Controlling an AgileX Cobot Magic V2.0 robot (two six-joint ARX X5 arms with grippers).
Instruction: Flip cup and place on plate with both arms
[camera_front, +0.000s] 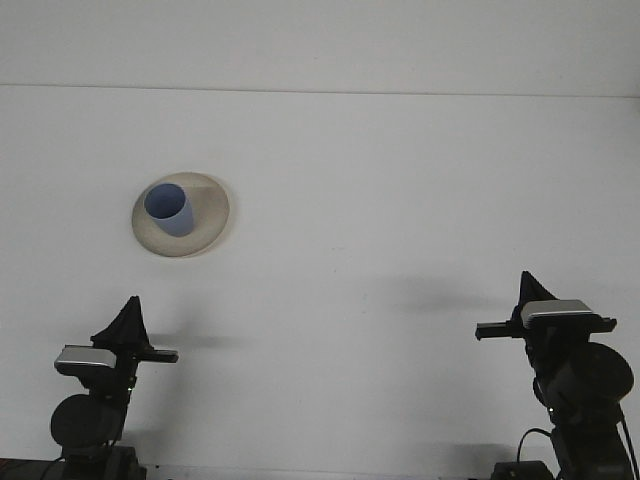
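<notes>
The blue cup (169, 209) stands mouth-up on the beige plate (206, 228), left of its centre, on the white table (400, 200). Both arms sit low at the near edge, well apart from the plate. You cannot tell how far the left gripper (128, 322) or right gripper (527, 292) is open; neither holds anything. The task appears complete. Be aware that any further reach toward the plate risks tipping the light cup or shifting the plate.
</notes>
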